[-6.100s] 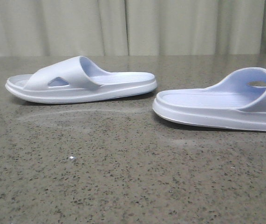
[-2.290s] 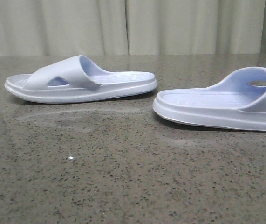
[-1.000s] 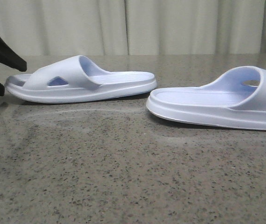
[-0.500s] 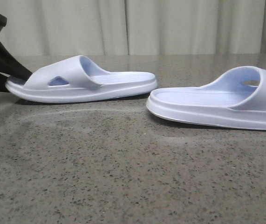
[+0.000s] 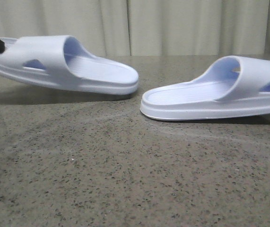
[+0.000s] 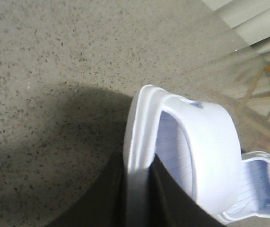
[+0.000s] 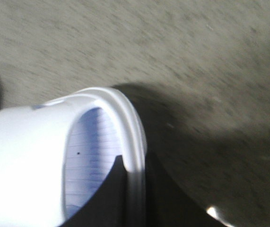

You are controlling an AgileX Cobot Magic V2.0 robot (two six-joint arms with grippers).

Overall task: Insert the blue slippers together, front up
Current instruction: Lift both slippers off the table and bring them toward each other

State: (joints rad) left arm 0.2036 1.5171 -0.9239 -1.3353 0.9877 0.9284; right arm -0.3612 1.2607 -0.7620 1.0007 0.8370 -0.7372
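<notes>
Two blue slippers (image 5: 66,64), toe rims between jaws.

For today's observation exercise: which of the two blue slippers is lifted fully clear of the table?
The left slipper, held at its toe end by the left gripper; the right slipper's heel touches the table.

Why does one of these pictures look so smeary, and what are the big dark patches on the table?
Right wrist view: streaked all over, which looks like motion blur; the right slipper glares near white. Left wrist view: sharper, with a broad soft shadow on the table beside the left slipper. Front view: crisp, even light, and a shadow under each slipper.
</notes>
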